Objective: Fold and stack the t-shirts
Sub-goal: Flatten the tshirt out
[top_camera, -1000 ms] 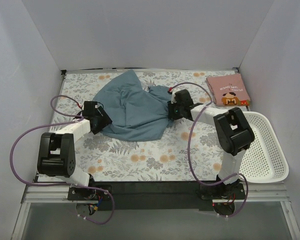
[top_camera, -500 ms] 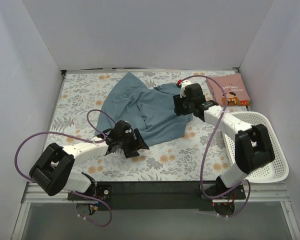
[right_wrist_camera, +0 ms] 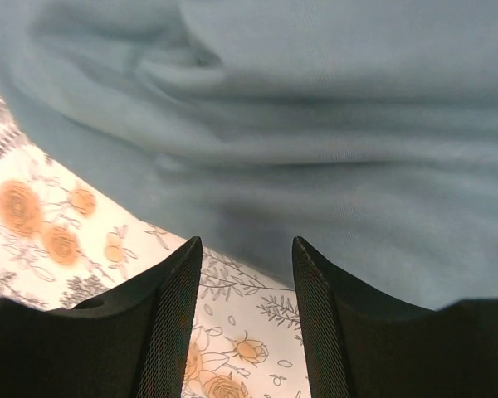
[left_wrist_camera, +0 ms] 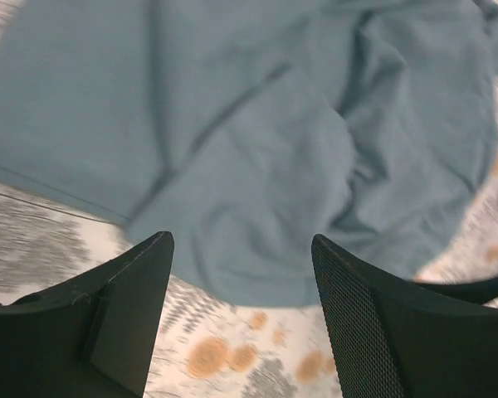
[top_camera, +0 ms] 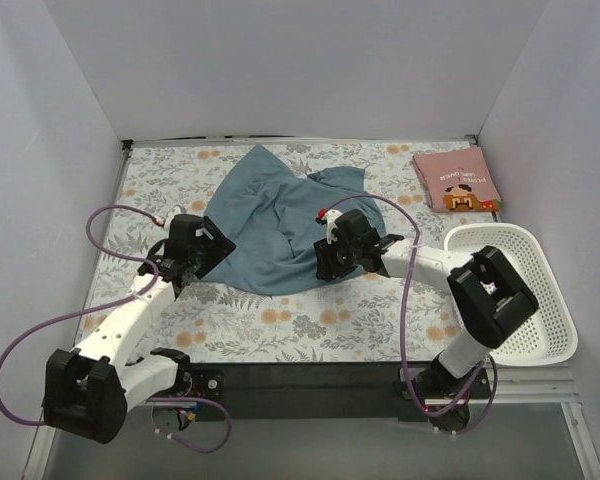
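The teal-blue t-shirt (top_camera: 275, 215) lies crumpled and spread on the floral table cloth, mid-table. It fills the upper part of the left wrist view (left_wrist_camera: 257, 124) and of the right wrist view (right_wrist_camera: 315, 108). The pink t-shirt (top_camera: 456, 181) lies folded at the back right, print up. My left gripper (top_camera: 202, 252) is open and empty at the teal shirt's left hem (left_wrist_camera: 241, 249). My right gripper (top_camera: 332, 258) is open and empty at the shirt's near right edge (right_wrist_camera: 247, 249), over bare cloth.
A white perforated basket (top_camera: 540, 330) stands at the right near edge. The floral table cloth (top_camera: 280, 320) covers the table. White walls close in the left, back and right sides. Purple cables loop from both arms.
My left gripper has swung back from the shirt's near edge to its left hem. My right gripper has moved from the shirt's back right to its near right edge. The shirt lies slightly shifted.
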